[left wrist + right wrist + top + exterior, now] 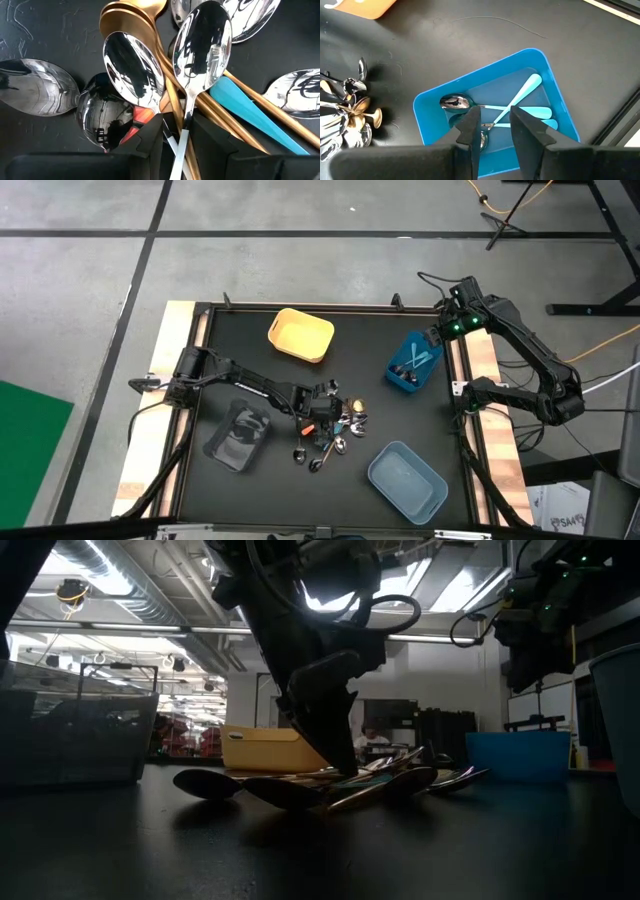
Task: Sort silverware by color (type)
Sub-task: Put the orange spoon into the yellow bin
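The silverware lies in a heap (338,432) at mid-table. In it are silver spoons (202,50) (132,70), gold spoons (127,22), a light-blue handle (250,112) and an orange bit (143,116). My left gripper (322,418) (176,134) is down in the heap. It is open, with one finger on either side of crossed silver and gold handles (176,120). My right gripper (438,338) (495,120) hangs open with nothing in it above the blue bin (397,377), where spoons with light-blue handles (527,87) lie flat on the floor. My left gripper comes at the heap slanting down from the table's left, its fingers (150,142) astride the crossed spoon handles (186,125) just behind the bowls. Whether the pads touch those handles I cannot tell. The heap's spoons all lie on the table.
A yellow bin (300,335) stands at the far middle, a clear bin (238,435) at the near left, and a grey-blue bin (407,477) at the near right. The black mat ends at wooden edges on both sides.
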Controlling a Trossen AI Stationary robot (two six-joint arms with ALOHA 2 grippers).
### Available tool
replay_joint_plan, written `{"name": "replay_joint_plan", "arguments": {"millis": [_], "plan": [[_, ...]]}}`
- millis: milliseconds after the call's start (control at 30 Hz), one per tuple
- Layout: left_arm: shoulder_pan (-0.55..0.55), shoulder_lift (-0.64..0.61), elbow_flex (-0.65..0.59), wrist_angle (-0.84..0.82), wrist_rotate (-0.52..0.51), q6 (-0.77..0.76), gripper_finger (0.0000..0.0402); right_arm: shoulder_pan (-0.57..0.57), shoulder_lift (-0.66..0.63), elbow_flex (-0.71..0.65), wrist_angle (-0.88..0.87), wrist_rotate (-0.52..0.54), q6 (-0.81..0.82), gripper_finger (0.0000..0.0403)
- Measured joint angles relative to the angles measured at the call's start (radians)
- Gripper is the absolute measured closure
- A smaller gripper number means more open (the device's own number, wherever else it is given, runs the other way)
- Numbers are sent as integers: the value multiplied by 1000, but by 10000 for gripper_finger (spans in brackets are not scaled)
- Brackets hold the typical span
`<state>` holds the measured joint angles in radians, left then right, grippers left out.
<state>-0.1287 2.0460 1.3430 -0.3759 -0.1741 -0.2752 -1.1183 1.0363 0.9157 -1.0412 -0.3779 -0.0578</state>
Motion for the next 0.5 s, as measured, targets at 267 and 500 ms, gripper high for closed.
{"name": "replay_joint_plan", "arguments": {"millis": [267, 500], "plan": [[0, 0, 0, -2, 0, -1, 305, 0, 0, 0, 0, 0, 0, 310], [0, 0, 0, -4, -3, -2, 325, 0, 0, 0, 0, 0, 0, 310]]}}
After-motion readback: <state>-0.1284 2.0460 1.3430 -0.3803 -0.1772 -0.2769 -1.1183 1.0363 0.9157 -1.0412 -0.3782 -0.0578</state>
